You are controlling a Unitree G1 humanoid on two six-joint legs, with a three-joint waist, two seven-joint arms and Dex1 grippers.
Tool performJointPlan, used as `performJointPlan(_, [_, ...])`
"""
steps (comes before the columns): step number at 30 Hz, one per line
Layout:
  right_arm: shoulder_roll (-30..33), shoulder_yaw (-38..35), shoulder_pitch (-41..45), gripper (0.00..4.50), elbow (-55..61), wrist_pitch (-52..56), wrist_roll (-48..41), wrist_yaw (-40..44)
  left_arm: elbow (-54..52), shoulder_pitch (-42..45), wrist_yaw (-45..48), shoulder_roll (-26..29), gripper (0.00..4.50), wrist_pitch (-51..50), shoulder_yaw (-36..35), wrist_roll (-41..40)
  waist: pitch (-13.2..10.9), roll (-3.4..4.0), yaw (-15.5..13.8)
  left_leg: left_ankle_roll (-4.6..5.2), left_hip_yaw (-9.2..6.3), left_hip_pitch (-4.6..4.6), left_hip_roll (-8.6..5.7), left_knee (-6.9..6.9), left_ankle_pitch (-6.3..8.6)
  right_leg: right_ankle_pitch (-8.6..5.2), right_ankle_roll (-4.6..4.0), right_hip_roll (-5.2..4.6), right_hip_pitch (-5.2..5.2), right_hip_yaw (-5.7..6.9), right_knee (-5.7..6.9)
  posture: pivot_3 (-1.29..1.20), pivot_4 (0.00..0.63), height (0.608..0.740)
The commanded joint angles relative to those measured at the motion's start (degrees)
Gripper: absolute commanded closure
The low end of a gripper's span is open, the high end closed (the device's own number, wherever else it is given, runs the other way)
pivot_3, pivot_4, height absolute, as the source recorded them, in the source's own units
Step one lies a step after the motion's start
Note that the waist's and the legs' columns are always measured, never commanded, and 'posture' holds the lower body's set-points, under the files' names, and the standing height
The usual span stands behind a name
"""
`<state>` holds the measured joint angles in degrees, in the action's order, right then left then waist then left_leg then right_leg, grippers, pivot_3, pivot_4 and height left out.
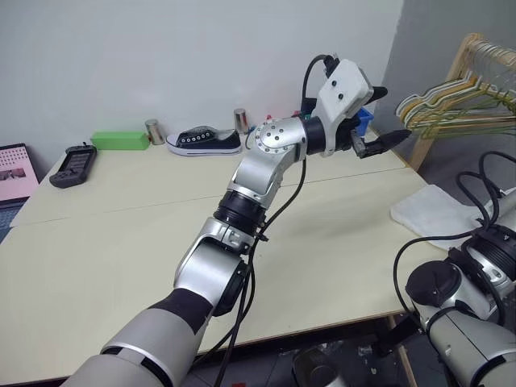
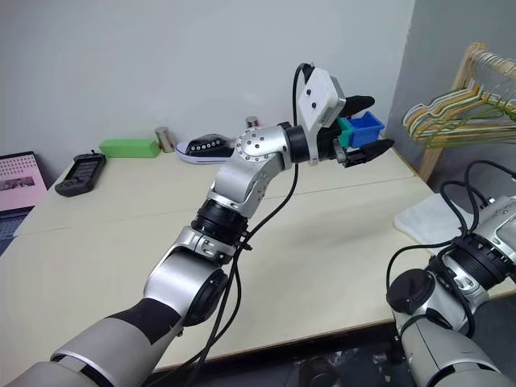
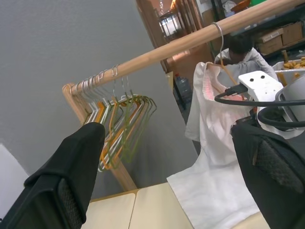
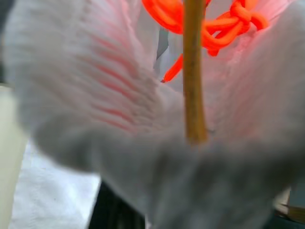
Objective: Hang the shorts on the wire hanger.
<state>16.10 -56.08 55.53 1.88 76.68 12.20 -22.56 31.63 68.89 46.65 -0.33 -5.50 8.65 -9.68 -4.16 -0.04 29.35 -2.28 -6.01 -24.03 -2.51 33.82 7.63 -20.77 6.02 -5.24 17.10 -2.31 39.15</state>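
Two black, padded fingers of the left end effector stand wide apart with nothing between them, raised above the pale, smooth desk and pointing toward a wooden rail. Beyond those fingers the shorts hang as a thin white sheet of fabric, gathered at the waistband with a faint pink tint, draped from the wire hanger, whose slim hook curls over the round rail; the lower hem reaches down to the desk edge. Further along the rail from the left end effector, a bunch of thicker multicoloured hangers crowds near the rail's upright post. Close before the right end effector, the ribbed elastic waistband folds over a thin tan wire, with a knotted orange cord just behind it; its fingers are hidden by cloth, so I cannot tell whether it is open or closed. The lower part of the shorts lies on the desk near the right arm.
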Motion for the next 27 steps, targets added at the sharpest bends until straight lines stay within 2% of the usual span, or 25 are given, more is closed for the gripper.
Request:
performJointPlan(1, [0.6,2.4,0.9,1.85,2.0,-1.1,-1.0,-0.6,-2.0,0.5,-0.9,0.7,0.00,1.2,-0.8,0.2,0.0,0.00,-0.3,0.00,-0.01,0.00,0.00,0.00,0.00,0.00,0.01,0.00,0.00,0.00,0.00,-0.41,0.000,0.740])
performJointPlan(4, [0.2,4.0,0.9,1.14,3.7,-0.1,-0.6,-0.9,-2.3,0.3,-0.7,0.9,0.00,1.1,-0.8,0.2,0.0,0.00,-0.8,0.00,-0.02,0.01,0.01,0.00,0.00,0.01,0.02,0.00,0.00,-0.01,-0.01,-0.41,0.001,0.740])
performJointPlan(9, [-0.8,10.7,-1.3,0.03,10.1,0.9,0.9,-0.6,-3.1,-0.1,-0.6,1.8,0.00,0.5,-1.0,0.1,0.0,0.01,-1.4,0.00,-0.06,0.00,0.01,-0.01,0.01,0.01,0.02,0.00,0.01,-0.01,-0.04,-0.40,0.003,0.740])
performJointPlan(13, [-1.2,19.7,-4.4,0.03,18.5,5.3,2.7,0.0,-6.0,-1.5,0.0,3.7,0.00,-1.1,-1.1,-0.2,0.0,0.01,-1.8,0.00,-0.11,-0.03,0.03,-0.10,0.01,0.01,0.02,0.00,0.08,-0.02,-0.07,-0.40,0.007,0.740])
performJointPlan(20, [-2.5,34.9,-4.2,0.03,30.3,15.3,2.8,2.6,-13.5,-6.9,-1.4,10.0,0.00,-6.8,-2.8,-0.6,0.0,0.05,-2.4,0.00,-0.28,-0.02,0.11,-0.12,0.01,0.01,0.02,0.02,0.13,-0.05,-0.04,-0.39,0.011,0.740])
performJointPlan(24, [-6.1,41.0,-4.9,0.03,29.7,6.4,-2.1,8.6,-20.1,-13.4,-7.5,13.3,0.00,-14.2,-6.4,-1.0,0.0,0.05,-2.4,0.01,-0.37,-0.02,0.11,-0.13,0.01,0.03,0.06,0.02,0.13,-0.05,-0.04,-0.37,0.020,0.740])
performJointPlan(27, [-7.6,44.7,-9.3,0.03,23.8,-6.6,-6.2,14.9,-27.0,-21.1,-13.8,13.8,0.00,-20.6,-9.7,-1.5,0.0,0.00,-2.7,0.01,-0.40,0.03,0.12,-0.13,0.01,0.05,0.09,0.05,0.08,-0.06,-0.04,-0.34,0.021,0.740])
